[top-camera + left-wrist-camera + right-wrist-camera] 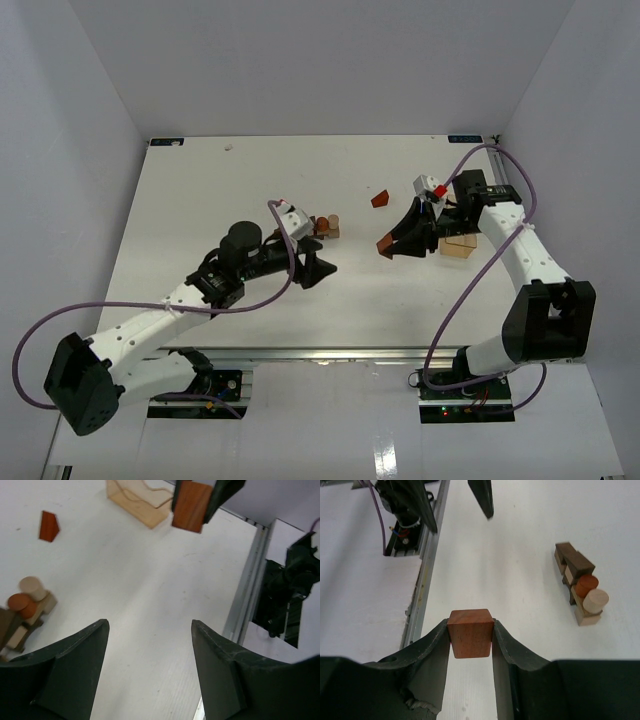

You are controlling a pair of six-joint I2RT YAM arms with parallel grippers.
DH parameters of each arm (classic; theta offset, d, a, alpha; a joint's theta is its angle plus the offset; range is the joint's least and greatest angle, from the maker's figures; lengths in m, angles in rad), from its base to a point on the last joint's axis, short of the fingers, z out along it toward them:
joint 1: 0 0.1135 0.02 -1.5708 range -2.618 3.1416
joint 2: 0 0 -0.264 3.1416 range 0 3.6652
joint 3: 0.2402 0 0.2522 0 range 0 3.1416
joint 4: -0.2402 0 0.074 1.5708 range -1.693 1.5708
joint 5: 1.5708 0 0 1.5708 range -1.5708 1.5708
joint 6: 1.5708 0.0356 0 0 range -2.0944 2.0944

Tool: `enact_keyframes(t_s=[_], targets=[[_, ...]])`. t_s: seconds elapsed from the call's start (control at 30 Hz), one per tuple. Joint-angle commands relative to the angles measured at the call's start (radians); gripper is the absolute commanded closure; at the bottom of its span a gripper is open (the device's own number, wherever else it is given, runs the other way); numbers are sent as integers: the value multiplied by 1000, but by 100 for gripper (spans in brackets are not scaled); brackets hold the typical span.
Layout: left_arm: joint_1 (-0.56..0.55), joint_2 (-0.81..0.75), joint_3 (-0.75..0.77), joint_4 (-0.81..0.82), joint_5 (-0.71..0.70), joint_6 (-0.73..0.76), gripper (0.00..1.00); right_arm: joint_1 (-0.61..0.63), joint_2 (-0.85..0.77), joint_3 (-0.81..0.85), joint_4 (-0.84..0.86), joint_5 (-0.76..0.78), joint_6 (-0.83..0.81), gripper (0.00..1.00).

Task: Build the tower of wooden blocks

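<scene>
The wood block tower (579,582) is made of smooth, matt wood — tan, reddish-brown and dark brown. Beneath the tower, the table (520,540) is shown matt white, faintly scuffed. Well apart from the tower, a reddish-brown block (470,640) of fine-grained satin wood is held by the right gripper (470,625) — matt black plastic.

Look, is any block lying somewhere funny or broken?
Nothing looks broken. One reddish-brown wedge lies alone on the table, well apart from the block cluster. The right claw grips a reddish-brown block.
</scene>
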State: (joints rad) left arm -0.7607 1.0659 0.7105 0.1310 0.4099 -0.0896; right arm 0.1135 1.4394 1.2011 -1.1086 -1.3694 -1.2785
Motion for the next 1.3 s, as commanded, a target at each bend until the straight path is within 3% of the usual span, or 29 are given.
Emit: enact_keyframes(t_s=[0.0,0.2,0.5,0.77,1.27], targets=[[171,-108,6,-189,104,-52,22,35,62,135,115,114,164,92],[279,-182,-10,-301,107,7,19,196,194,256,341,393,342,92],[299,-273,-70,-345,-7,70,12,363,507,603,262,671,258,92],[299,-353,-92,-342,-60,68,5,407,644,760,262,743,244,91],[299,-356,-89,-346,-42,68,4,423,700,758,273,753,202,90]])
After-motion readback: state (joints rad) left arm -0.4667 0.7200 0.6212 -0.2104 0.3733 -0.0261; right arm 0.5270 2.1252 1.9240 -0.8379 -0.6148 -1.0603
